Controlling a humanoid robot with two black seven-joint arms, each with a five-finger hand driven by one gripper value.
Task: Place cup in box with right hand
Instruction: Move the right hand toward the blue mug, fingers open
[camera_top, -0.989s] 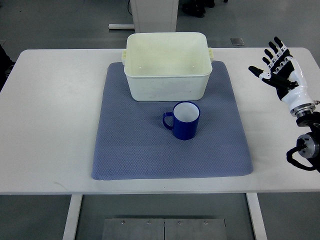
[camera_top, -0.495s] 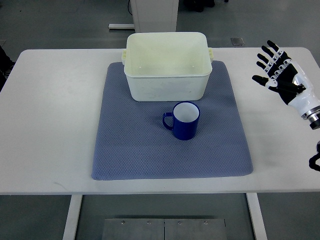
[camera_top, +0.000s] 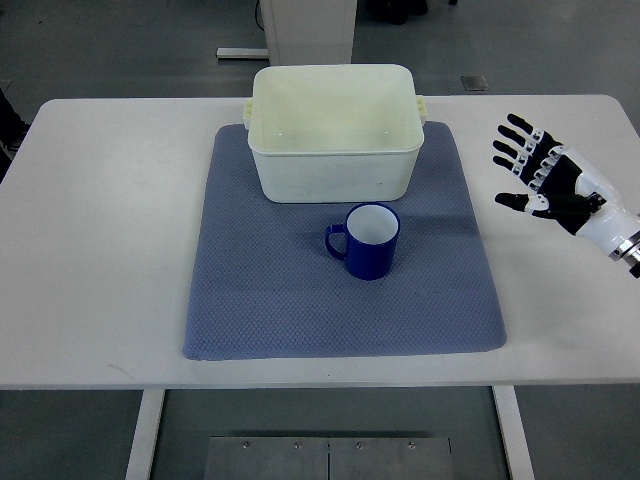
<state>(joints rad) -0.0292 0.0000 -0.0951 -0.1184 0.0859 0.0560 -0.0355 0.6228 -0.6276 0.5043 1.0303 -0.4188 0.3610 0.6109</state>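
- The fingers (camera_top: 515, 140) of the right hand (camera_top: 548, 178) are spread wide and straight, thumb out to the side; they hold nothing.
- That hand hangs over bare table (camera_top: 110, 220) off the right edge of the mat (camera_top: 260, 300), palm turned toward the middle, its wrist running out of the picture at the right.
- The cup (camera_top: 370, 241) stands upright on the mat, well apart from the hand, its handle pointing left, away from the fingers. Its inside looks empty.
- The box (camera_top: 333, 170) sits just behind the cup at the mat's far edge, open on top, nothing in it that I can see.
- The left arm is nowhere in sight.
- I'd call this the reach: no grasp yet.
- Next, the hand needs to travel left to the cup's handle-free side, wrap the fingers round the body, then lift it clear of the box's near wall before setting it inside.
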